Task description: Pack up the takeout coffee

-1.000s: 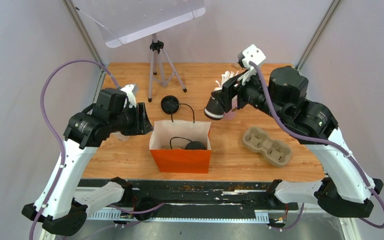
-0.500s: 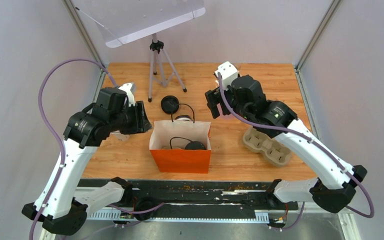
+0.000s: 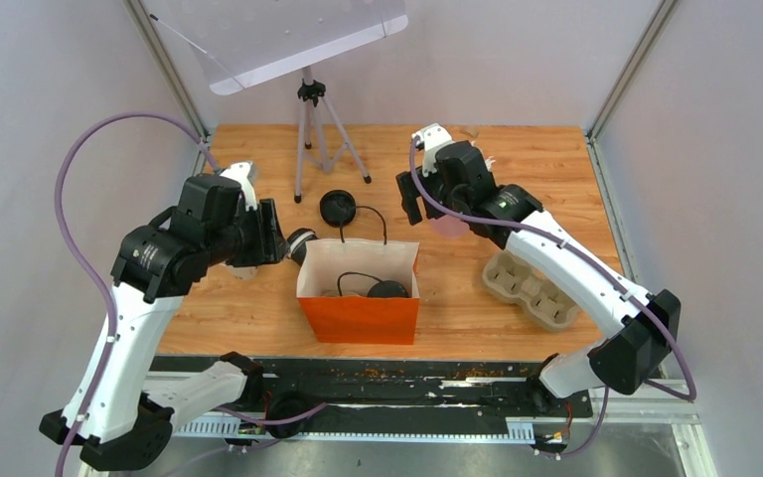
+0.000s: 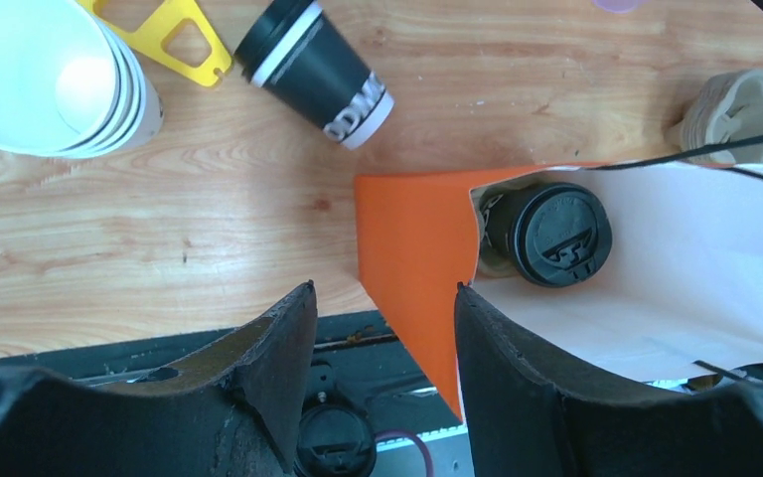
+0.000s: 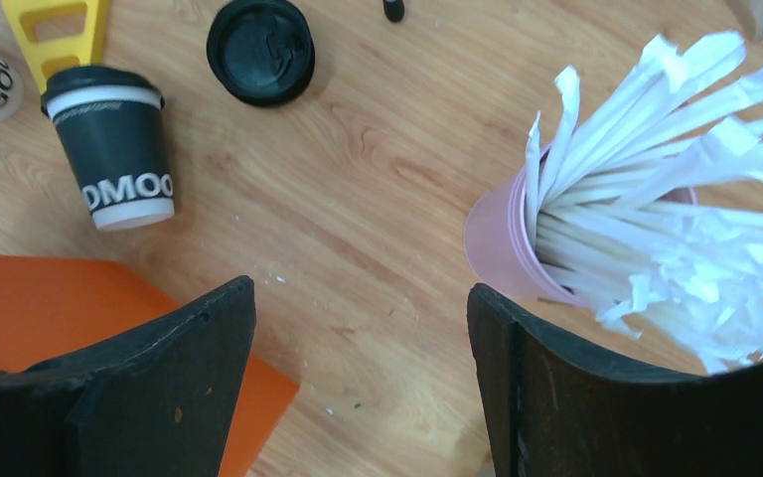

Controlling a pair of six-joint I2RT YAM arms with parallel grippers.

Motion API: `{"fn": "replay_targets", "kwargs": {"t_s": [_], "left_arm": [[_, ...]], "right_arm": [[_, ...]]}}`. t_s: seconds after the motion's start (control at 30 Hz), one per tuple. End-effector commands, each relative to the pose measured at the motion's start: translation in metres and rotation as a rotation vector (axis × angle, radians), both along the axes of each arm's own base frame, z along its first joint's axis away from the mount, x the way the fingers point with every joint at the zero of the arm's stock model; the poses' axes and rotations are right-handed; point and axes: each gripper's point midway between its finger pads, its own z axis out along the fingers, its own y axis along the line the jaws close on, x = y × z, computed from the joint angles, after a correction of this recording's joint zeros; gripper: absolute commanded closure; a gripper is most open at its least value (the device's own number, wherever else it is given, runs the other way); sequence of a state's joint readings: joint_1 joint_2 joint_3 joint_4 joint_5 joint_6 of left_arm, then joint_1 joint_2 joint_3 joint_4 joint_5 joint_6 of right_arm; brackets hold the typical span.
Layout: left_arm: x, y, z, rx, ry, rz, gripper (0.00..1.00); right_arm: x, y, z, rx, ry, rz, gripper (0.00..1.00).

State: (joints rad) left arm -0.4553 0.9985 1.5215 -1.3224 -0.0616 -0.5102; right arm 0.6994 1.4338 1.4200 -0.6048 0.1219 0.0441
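A takeout cup with a dark sleeve, white lettering and a black lid [image 3: 301,241] lies on its side on the table just behind the left corner of the orange paper bag [image 3: 358,316]. It also shows in the left wrist view [image 4: 313,70] and the right wrist view [image 5: 119,144]. A second lidded cup [image 4: 546,234] stands inside the bag [image 4: 407,238]. My left gripper [image 3: 280,237] is open and empty above the bag's left corner [image 4: 382,308]. My right gripper [image 3: 409,204] is open and empty above bare wood beside the pink straw cup [image 5: 358,298].
A loose black lid [image 3: 339,209] lies behind the bag. The pink cup of white straws [image 5: 517,229] stands under my right arm. A brown pulp tray [image 3: 532,288] lies right of the bag. A stack of white lidless cups [image 4: 50,79], a yellow piece [image 4: 174,30] and a tripod [image 3: 308,129] stand at the left.
My right gripper moved lower and stayed open. The dark cup now lies on its side left of the bag. My left arm shifted slightly left.
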Motion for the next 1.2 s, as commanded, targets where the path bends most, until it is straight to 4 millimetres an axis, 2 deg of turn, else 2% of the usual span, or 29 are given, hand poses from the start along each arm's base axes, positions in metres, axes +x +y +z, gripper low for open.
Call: {"fn": "replay_targets", "kwargs": {"t_s": [0.0, 0.07, 0.2, 0.33, 0.47, 0.57, 0.63, 0.7, 0.8, 0.93, 1.03, 1.17], "left_arm": [[0.015, -0.001, 0.019, -0.01, -0.061, 0.022, 0.39], [0.021, 0.001, 0.013, 0.019, -0.044, 0.042, 0.38], [0.042, 0.014, -0.006, 0.123, -0.044, 0.1, 0.34], [0.059, 0.021, -0.026, 0.181, 0.006, 0.162, 0.22], [0.063, 0.027, -0.043, 0.118, 0.058, 0.333, 0.18], [0.057, 0.026, -0.052, 0.007, 0.058, 0.465, 0.18], [0.051, 0.025, -0.065, -0.082, 0.063, 0.553, 0.18], [0.044, 0.031, -0.073, -0.131, 0.063, 0.635, 0.18], [0.028, 0.044, -0.083, -0.193, 0.054, 0.763, 0.17], [0.003, 0.062, -0.106, -0.24, 0.072, 0.926, 0.15], [-0.011, 0.066, -0.119, -0.298, 0.093, 1.01, 0.15], [-0.037, 0.068, -0.15, -0.335, 0.199, 1.125, 0.15]], "right_arm": [[0.018, 0.012, 0.049, 0.108, -0.098, 0.026, 0.22], [0.02, 0.014, 0.048, 0.096, -0.076, 0.035, 0.23], [0.014, 0.012, 0.065, 0.128, -0.077, 0.023, 0.23], [-0.005, 0.012, 0.092, 0.215, -0.058, 0.04, 0.22], [-0.027, 0.011, 0.11, 0.249, -0.057, 0.085, 0.2], [-0.039, 0.007, 0.12, 0.272, -0.058, 0.095, 0.2], [-0.043, 0.005, 0.127, 0.279, -0.067, 0.105, 0.19], [-0.046, 0.002, 0.134, 0.282, -0.086, 0.11, 0.19], [-0.051, -0.003, 0.146, 0.295, -0.114, 0.113, 0.18], [-0.06, -0.008, 0.157, 0.323, -0.137, 0.125, 0.18], [-0.066, -0.011, 0.16, 0.338, -0.14, 0.126, 0.18], [-0.072, -0.016, 0.161, 0.349, -0.148, 0.122, 0.18]]}}
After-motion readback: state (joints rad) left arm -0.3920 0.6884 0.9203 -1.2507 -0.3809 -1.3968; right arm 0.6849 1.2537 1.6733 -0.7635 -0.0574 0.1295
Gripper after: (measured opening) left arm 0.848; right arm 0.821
